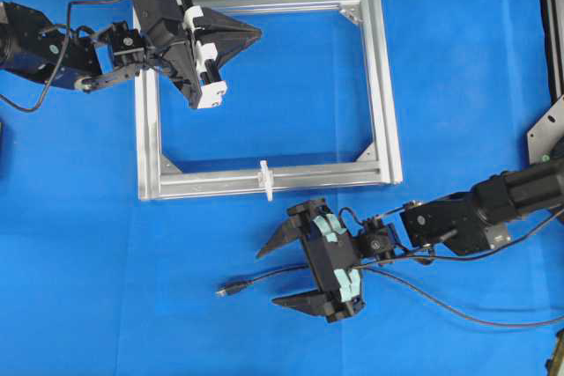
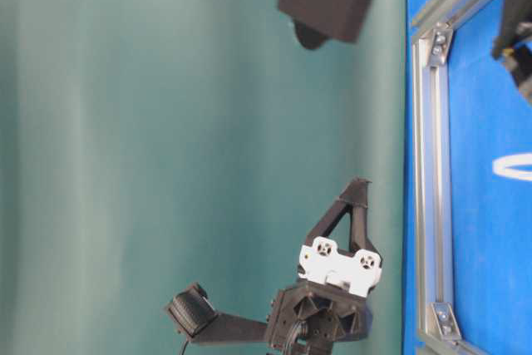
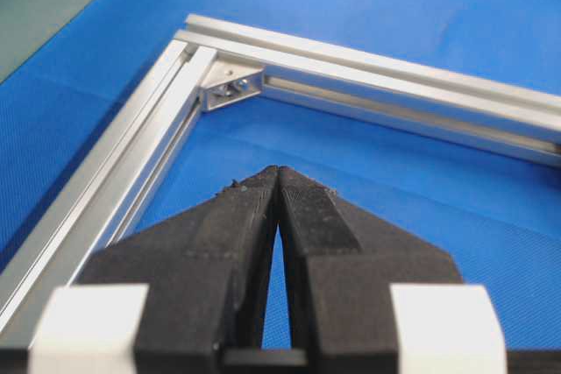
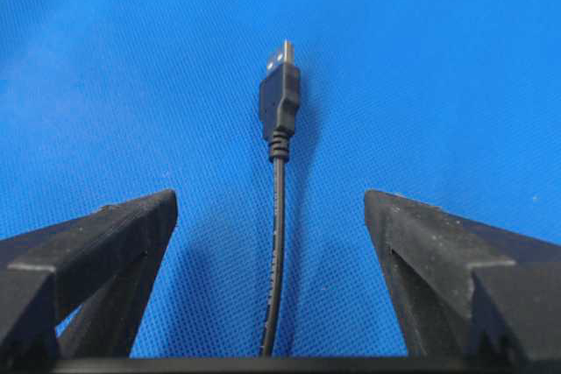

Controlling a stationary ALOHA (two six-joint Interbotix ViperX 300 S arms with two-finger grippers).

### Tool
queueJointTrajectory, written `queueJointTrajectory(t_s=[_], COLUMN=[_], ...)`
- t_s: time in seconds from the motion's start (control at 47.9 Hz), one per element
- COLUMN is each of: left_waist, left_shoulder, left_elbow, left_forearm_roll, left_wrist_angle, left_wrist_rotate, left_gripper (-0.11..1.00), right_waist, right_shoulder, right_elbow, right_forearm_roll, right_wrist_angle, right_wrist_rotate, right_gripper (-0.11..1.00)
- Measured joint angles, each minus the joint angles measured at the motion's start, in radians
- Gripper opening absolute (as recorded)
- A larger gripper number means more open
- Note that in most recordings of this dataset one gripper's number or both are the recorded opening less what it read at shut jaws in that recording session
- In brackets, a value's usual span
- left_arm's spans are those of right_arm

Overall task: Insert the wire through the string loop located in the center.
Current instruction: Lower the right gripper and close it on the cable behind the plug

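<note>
1. The right gripper (image 1: 278, 276) is reaching leftward low over the blue cloth (image 1: 88, 288), fingers spread wide, straddling the wire (image 4: 279, 216) without gripping it.
2. The left gripper (image 1: 256, 34) is hovering inside the frame (image 1: 386, 85), fingers pressed together, empty.
3. The loop (image 1: 264, 179) is sitting on the frame's near bar.

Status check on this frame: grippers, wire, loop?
Left gripper shut, empty. Right gripper open astride the wire, not gripping. String loop on frame bar, unobstructed.

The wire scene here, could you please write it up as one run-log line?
right hand: open, straddling wire, no grip | left hand: shut, empty, over frame | string loop: unthreaded
</note>
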Motion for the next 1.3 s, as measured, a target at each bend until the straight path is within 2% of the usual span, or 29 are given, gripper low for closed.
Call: queueJointTrajectory(t_s=[0.209, 0.397, 0.46, 0.606, 0.669, 0.731, 1.296], left_waist=[0.000, 0.000, 0.000, 0.000, -0.002, 0.000, 0.000], left_shoulder=[0.000, 0.000, -0.002, 0.000, -0.002, -0.002, -0.002], left_elbow=[0.002, 0.002, 0.002, 0.002, 0.002, 0.002, 0.003], left_forearm_roll=[0.000, 0.000, 0.000, 0.000, 0.000, 0.000, 0.000], left_wrist_angle=[-0.002, 0.000, 0.000, 0.000, 0.000, 0.000, 0.000], left_wrist_rotate=[0.000, 0.000, 0.000, 0.000, 0.000, 0.000, 0.000], left_gripper=[0.00, 0.00, 0.00, 0.00, 0.00, 0.00, 0.00], right_waist=[0.002, 0.000, 0.002, 0.002, 0.002, 0.002, 0.002], right_shoulder=[0.005, 0.003, 0.005, 0.003, 0.005, 0.005, -0.003], right_elbow=[-0.002, -0.002, -0.002, -0.003, -0.002, -0.002, -0.002], right_forearm_roll=[0.005, 0.008, 0.008, 0.009, 0.009, 0.008, 0.008], right_wrist_angle=[0.000, 0.002, 0.002, 0.008, 0.008, 0.008, 0.012], right_wrist_rotate=[0.000, 0.000, 0.000, 0.000, 0.000, 0.000, 0.008], right_gripper=[0.83, 0.72, 0.59, 0.18, 0.06, -0.01, -0.02])
